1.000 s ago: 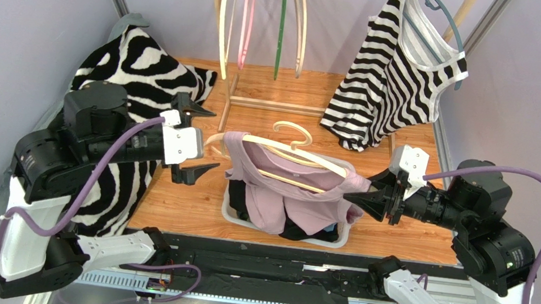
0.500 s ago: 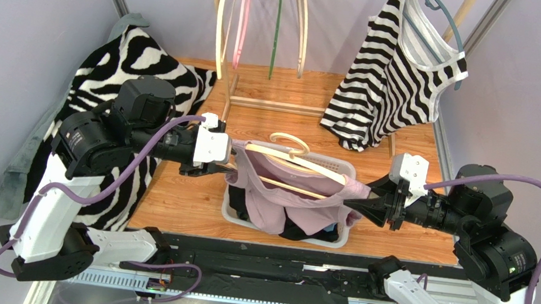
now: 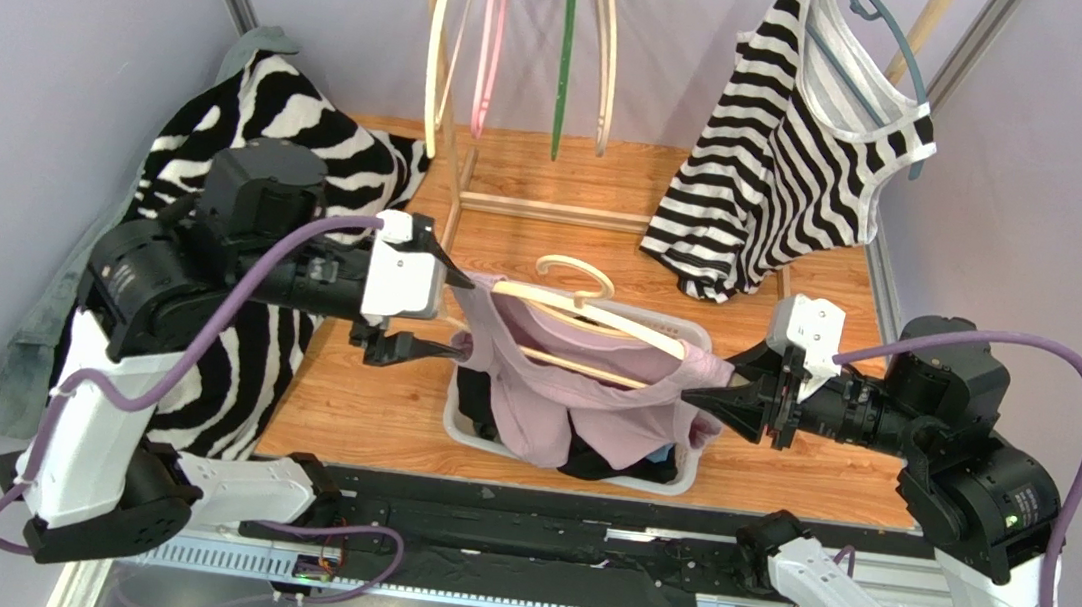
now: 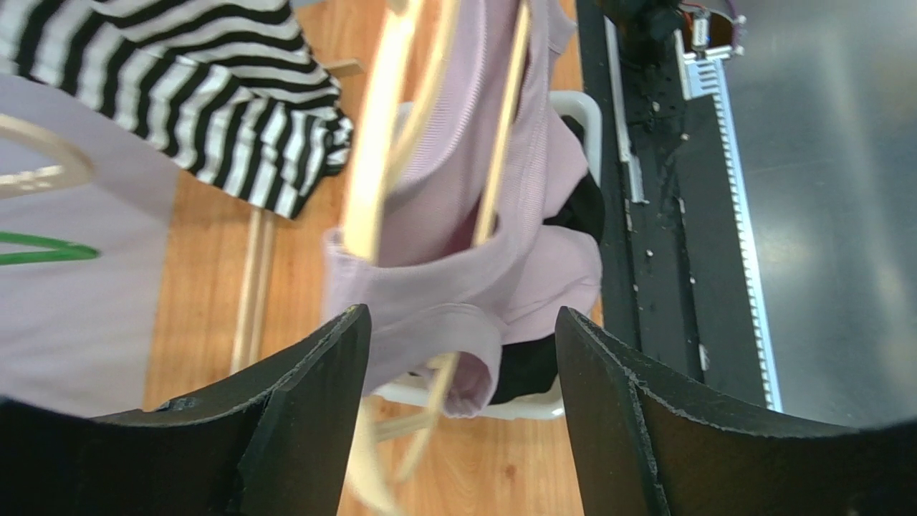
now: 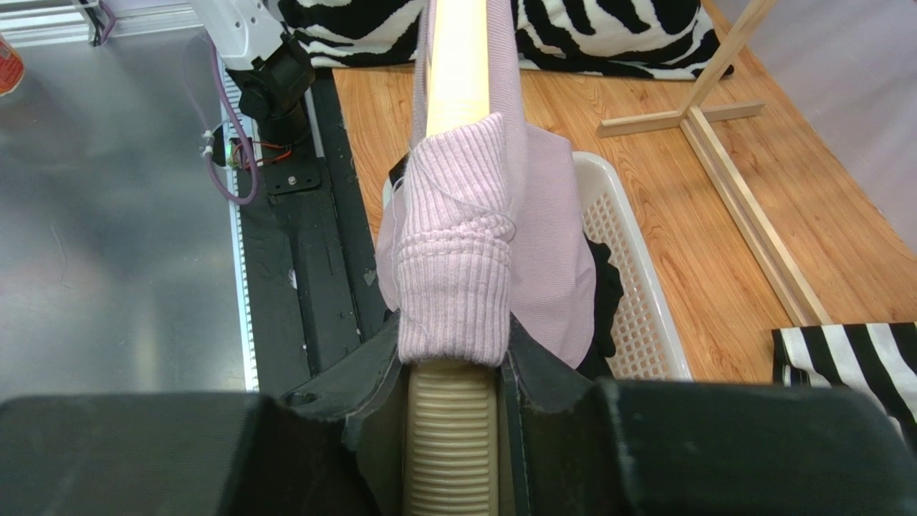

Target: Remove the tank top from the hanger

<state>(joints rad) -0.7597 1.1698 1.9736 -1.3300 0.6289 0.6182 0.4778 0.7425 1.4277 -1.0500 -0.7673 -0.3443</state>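
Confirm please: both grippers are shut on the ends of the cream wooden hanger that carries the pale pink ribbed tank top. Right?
Only the right gripper is shut on the cream wooden hanger with the pale pink ribbed tank top; the left wrist view shows the left gripper open.

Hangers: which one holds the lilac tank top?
The cream wooden hanger above the white basket, its end in the right gripper; the others hang at the back.

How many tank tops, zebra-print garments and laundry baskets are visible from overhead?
Tank tops: 2 (lavender tank top, striped tank top)
Zebra-print garment: 1
Laundry basket: 1
Total: 4
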